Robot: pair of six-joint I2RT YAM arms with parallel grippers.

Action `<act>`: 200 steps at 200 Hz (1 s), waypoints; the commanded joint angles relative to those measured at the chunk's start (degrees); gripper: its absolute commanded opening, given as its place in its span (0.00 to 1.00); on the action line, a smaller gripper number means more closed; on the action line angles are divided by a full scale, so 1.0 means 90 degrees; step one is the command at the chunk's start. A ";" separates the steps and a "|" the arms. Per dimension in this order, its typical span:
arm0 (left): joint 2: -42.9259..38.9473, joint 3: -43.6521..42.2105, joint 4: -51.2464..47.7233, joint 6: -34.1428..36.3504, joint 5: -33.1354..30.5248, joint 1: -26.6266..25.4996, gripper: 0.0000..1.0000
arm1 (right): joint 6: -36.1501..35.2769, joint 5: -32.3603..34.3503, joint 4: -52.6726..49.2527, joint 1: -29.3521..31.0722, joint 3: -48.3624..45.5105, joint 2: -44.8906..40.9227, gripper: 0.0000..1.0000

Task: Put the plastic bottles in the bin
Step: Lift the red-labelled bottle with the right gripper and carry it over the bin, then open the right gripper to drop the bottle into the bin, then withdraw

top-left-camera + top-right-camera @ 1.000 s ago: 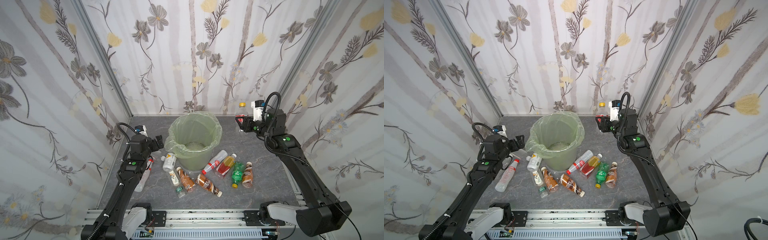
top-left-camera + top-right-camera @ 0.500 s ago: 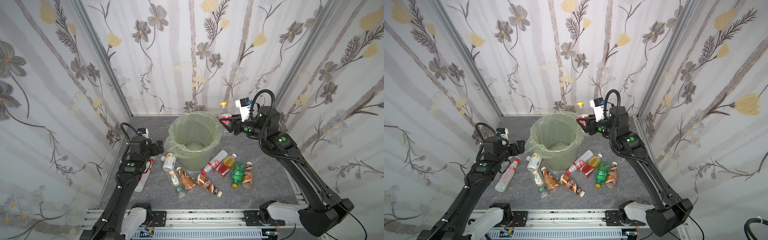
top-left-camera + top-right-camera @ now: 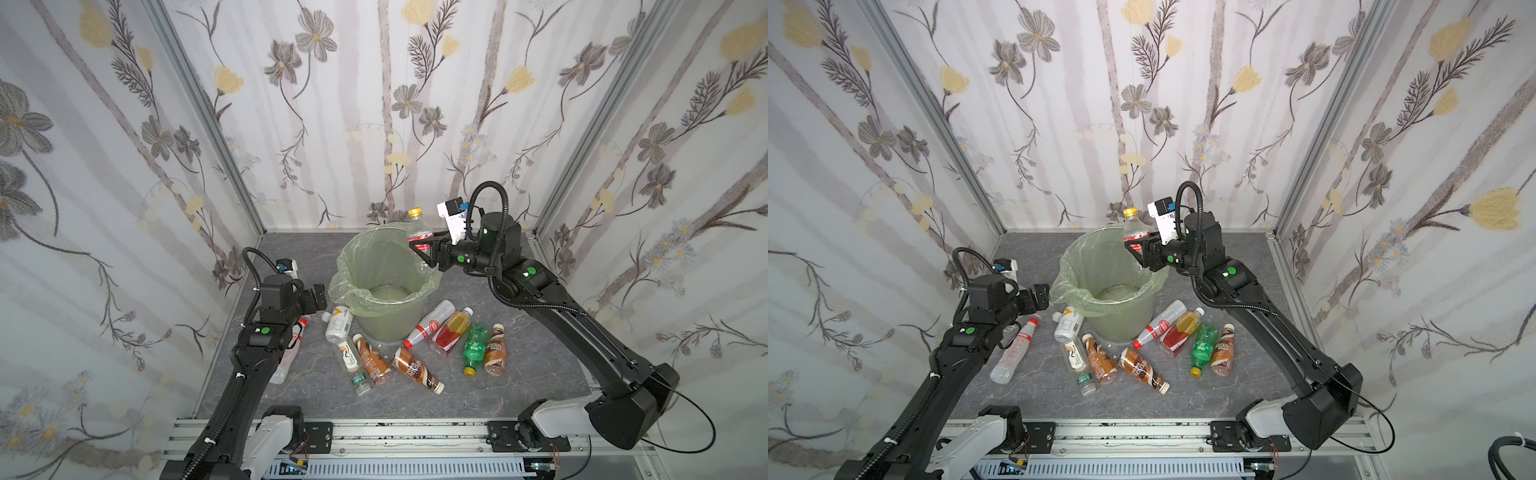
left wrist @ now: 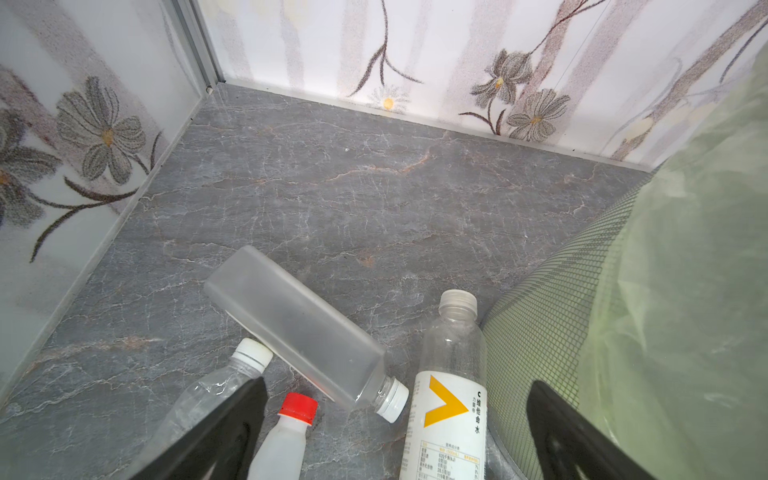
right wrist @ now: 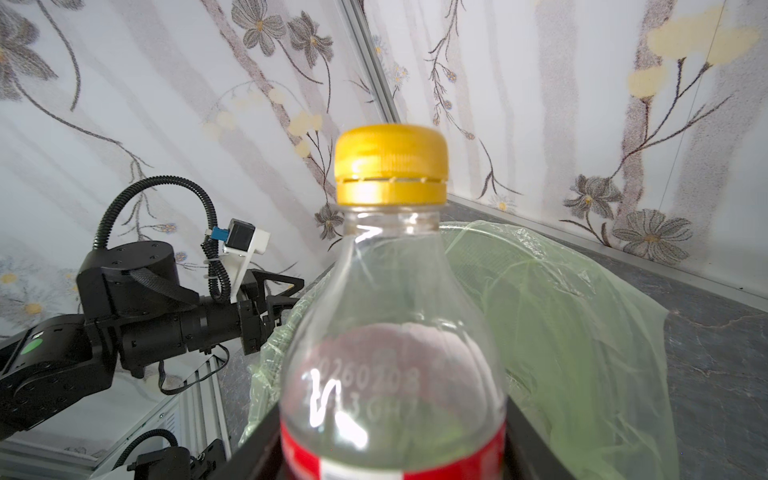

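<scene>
Grey marbled table (image 3: pixel 519 374): pale-green lined bin (image 3: pixel 386 320) looks empty, small plastic bottles (image 3: pixel 473 345) strewn; right jaws hold yellow-capped clear bottle (image 3: pixel 417 239) over its rim, left jaws open.

In both top views the bin (image 3: pixel 390 328) stands mid-frame on the table (image 3: pixel 519 374), one bottle (image 3: pixel 415 226) upright above its upper-right rim, held in the right gripper (image 3: pixel 420 249), the left gripper (image 3: pixel 321 296) just beside its left wall, and the other bottles (image 3: pixel 411 370) lying along its lower side and lower left.
</scene>
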 commanded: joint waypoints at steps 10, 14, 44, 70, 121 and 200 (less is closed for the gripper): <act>-0.0001 -0.0031 0.0038 0.0039 -0.0105 0.0013 1.00 | 0.0191 0.0168 0.0457 0.0096 0.0054 0.0182 0.57; -0.0001 -0.0041 0.0036 0.0037 -0.0101 0.0008 1.00 | 0.0192 0.0181 0.0455 0.0109 0.0059 0.0203 0.57; -0.0040 -0.0081 0.0041 0.0013 -0.0145 0.0010 1.00 | 0.0176 0.0351 0.0432 0.0209 0.0057 0.0432 0.59; -0.0040 -0.0090 0.0043 0.0010 -0.0134 0.0006 1.00 | 0.0162 0.0450 0.0446 0.0266 0.0050 0.0577 0.59; -0.0050 -0.0100 0.0041 0.0044 -0.0188 0.0011 1.00 | 0.0183 0.0940 0.0362 0.0407 0.0035 0.0900 0.60; -0.0040 -0.0119 0.0040 0.0008 -0.0292 0.0011 1.00 | 0.0116 0.1411 0.0175 0.0442 -0.0057 0.0850 0.65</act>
